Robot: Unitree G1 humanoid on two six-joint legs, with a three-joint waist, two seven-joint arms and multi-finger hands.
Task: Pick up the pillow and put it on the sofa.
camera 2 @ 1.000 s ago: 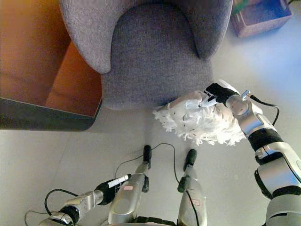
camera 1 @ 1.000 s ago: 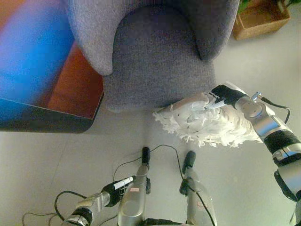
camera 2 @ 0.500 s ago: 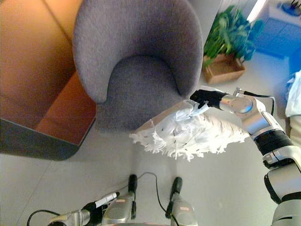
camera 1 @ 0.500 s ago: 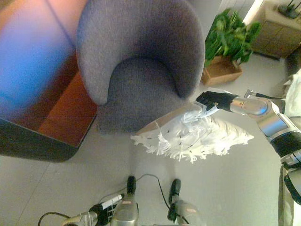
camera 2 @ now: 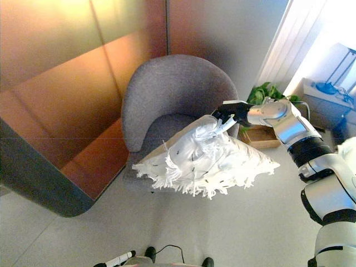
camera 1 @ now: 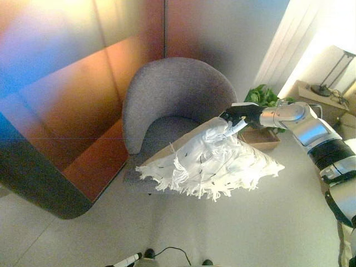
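A white fringed pillow (camera 1: 211,164) hangs in the air in front of the grey armchair (camera 1: 172,97), over the front edge of its seat. My right hand (camera 1: 240,114) is shut on the pillow's upper edge and holds it up; it also shows in the right eye view (camera 2: 229,114). The armchair's seat (camera 2: 161,127) is partly hidden behind the pillow. Only a fingertip of my left hand (camera 1: 127,261) shows at the bottom edge; its fingers cannot be made out.
A brown wooden wall unit with a dark rounded base (camera 1: 50,189) stands left of the armchair. A potted plant in a wooden box (camera 1: 261,136) stands right of it. A side table with a lamp (camera 1: 325,92) is at the far right. Pale floor (camera 1: 261,222) lies in front.
The view has tilted up, so the whole armchair and the wall now show. My right hand has lifted the pillow higher and closer to the armchair's seat.
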